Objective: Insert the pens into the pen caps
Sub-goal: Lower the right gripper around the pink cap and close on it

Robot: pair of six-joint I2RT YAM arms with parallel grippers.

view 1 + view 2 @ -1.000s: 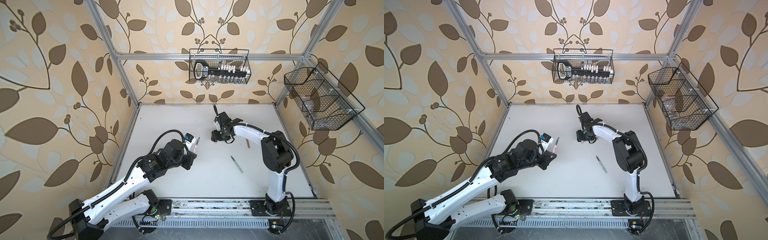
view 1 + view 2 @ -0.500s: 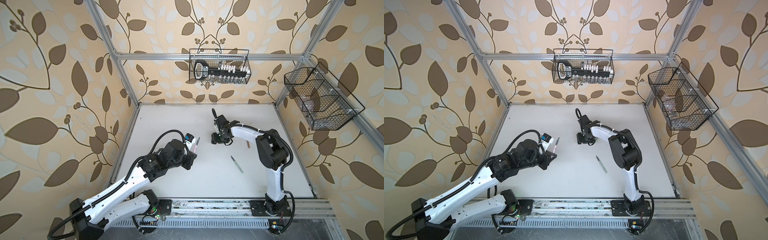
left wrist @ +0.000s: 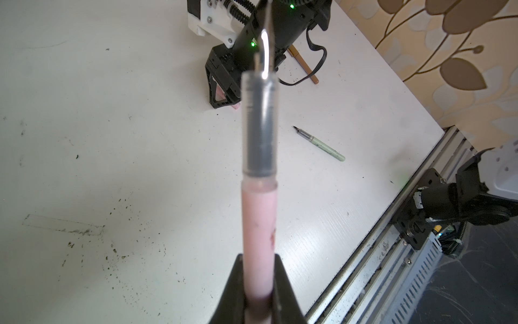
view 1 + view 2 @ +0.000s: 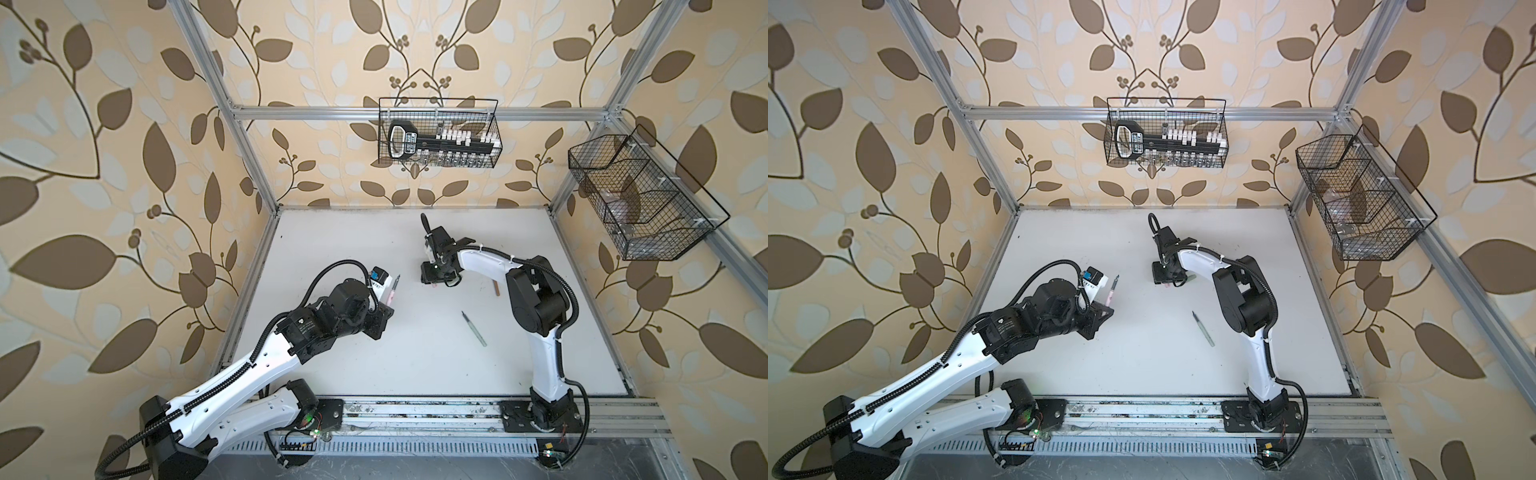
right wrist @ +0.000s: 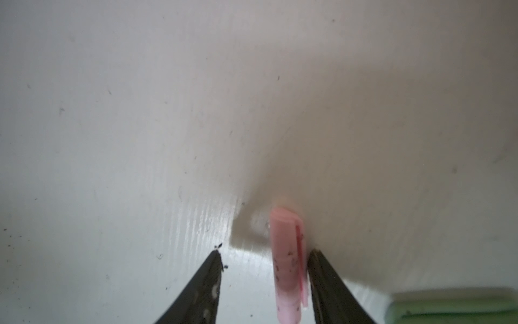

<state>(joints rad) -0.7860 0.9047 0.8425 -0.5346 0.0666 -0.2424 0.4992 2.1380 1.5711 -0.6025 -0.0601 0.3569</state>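
Pink cap (image 5: 287, 266) lies between right hand's (image 5: 266, 252) parted jaws (touching one).

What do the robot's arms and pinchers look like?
The left arm and right arm have smooth white shells, chunky black joints and black cables looping alongside. The left gripper and right gripper are black, each with two pointed fingers.

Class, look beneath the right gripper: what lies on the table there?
A pink pen cap lies between the right gripper's open fingers, against one; in both top views the gripper covers most of it. A green cap lies nearby.
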